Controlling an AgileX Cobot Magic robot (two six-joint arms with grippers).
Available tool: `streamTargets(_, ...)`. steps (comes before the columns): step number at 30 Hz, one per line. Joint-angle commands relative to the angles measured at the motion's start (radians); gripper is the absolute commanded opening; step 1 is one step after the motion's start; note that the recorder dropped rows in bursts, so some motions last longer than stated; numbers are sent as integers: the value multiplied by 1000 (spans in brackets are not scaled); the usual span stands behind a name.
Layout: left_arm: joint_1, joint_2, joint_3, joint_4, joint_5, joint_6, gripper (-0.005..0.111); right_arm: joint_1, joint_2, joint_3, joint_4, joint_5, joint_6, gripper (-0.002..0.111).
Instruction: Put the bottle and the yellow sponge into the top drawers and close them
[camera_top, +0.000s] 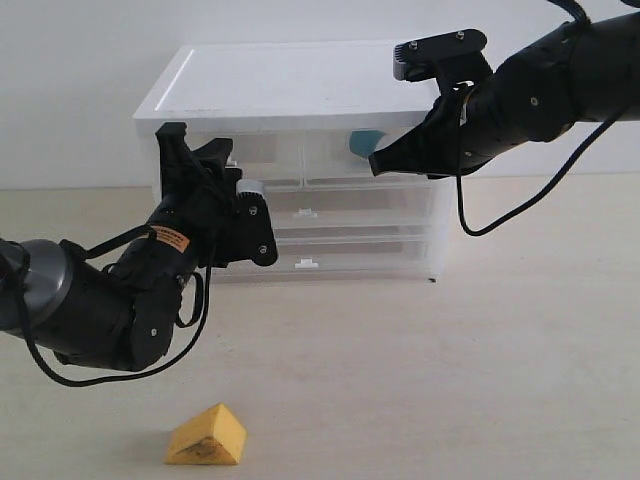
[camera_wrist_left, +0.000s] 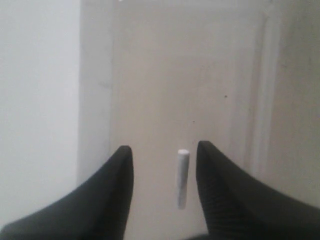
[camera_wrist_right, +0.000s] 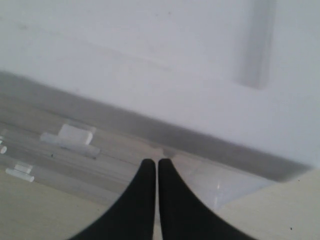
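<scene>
Translucent plastic cabinet (camera_top: 290, 80), white top. The left claw (camera_wrist_left: 165, 150) gapes around the handle tab (camera_wrist_left: 182, 177) of the top left drawer (camera_top: 270, 150); the right claw (camera_wrist_right: 158, 162), pressed shut, is at the top right drawer (camera_top: 335, 158) — teal-labelled bottle (camera_top: 365, 142) inside. Wedge-shaped yellow sponge (camera_top: 207, 437) lies on the table (camera_top: 450, 380) before the cabinet.

Nothing legible; orange sticker (camera_top: 170, 239) on left arm (camera_top: 105, 300), left of centre, printed too small to read.
</scene>
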Motion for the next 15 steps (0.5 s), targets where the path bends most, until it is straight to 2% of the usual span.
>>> streamTargets(1, 5, 2, -17, 1, -10, -6, 38, -4, 1, -5, -13, -54, -10, 0)
streamTargets(15, 10, 16, -39, -14, -7, -6, 36, -4, 1, -5, -13, -58, -10, 0)
